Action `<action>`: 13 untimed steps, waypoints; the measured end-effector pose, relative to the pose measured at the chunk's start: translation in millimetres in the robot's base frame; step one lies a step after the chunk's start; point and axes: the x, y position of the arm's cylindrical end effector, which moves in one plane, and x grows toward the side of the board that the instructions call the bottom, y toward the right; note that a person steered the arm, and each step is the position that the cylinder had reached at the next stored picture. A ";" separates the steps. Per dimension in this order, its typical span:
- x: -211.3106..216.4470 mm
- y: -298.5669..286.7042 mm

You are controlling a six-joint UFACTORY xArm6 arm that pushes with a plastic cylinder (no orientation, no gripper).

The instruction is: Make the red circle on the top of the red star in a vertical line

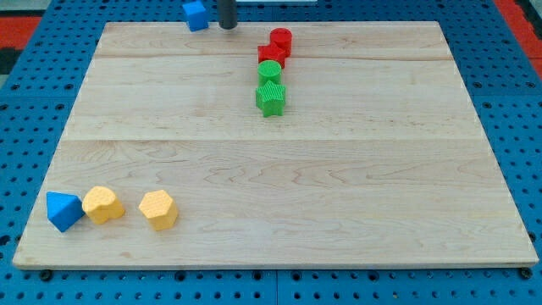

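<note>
The red circle (281,41) stands near the board's top edge, touching the red star (270,56) just below and slightly to the left of it. A green circle (269,71) and a green star (271,97) continue the column downward. My tip (227,26) is at the view's top, left of the red circle and apart from it, right next to a blue cube (196,14).
A blue triangle block (63,210) and two yellow blocks (103,204) (158,208) sit in a row at the bottom left. The wooden board (339,186) lies on a blue pegboard surface.
</note>
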 end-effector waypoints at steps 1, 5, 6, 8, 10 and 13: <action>0.0 6.5; 0.9 -180.1; 0.9 -180.5; -0.2 -22.0; 4.1 93.5; 36.8 128.3</action>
